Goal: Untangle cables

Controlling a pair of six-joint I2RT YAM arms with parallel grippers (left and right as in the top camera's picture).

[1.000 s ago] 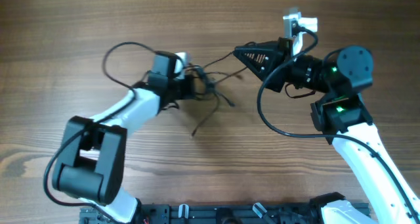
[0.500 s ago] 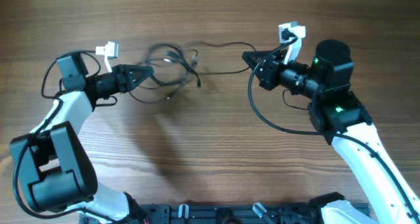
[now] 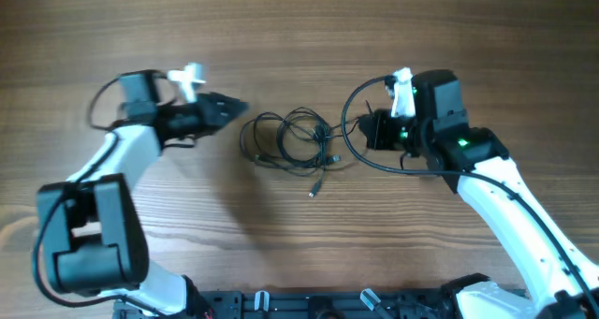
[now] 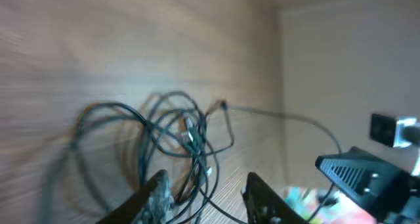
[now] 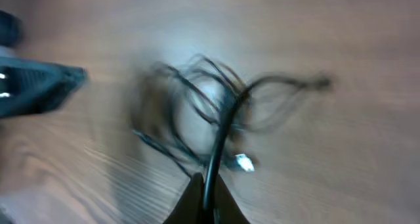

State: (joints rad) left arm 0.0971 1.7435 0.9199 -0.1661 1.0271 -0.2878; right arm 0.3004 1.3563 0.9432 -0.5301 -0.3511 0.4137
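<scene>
The thin black cables [image 3: 290, 139] lie in a loose coiled bundle on the wooden table between my two grippers. One small plug end [image 3: 315, 190] sticks out toward the front. My left gripper [image 3: 236, 106] is open just left of the bundle. In the left wrist view [image 4: 209, 196] some strands of the cables [image 4: 174, 129] run between its fingers. My right gripper [image 3: 363, 132] sits at the bundle's right side. In the right wrist view [image 5: 207, 184] it is shut on one cable that leads into the blurred bundle [image 5: 197, 92].
A thicker black wire [image 3: 348, 149] fixed to the right arm loops beside the bundle. A dark rail [image 3: 309, 305] runs along the table's front edge. The right gripper [image 4: 367, 175] shows in the left wrist view, the left gripper [image 5: 39, 86] in the right wrist view.
The cables went from stretched out near the back to a slack coil in the middle. The left gripper moved slightly left, the right gripper moved slightly right and toward the front.
</scene>
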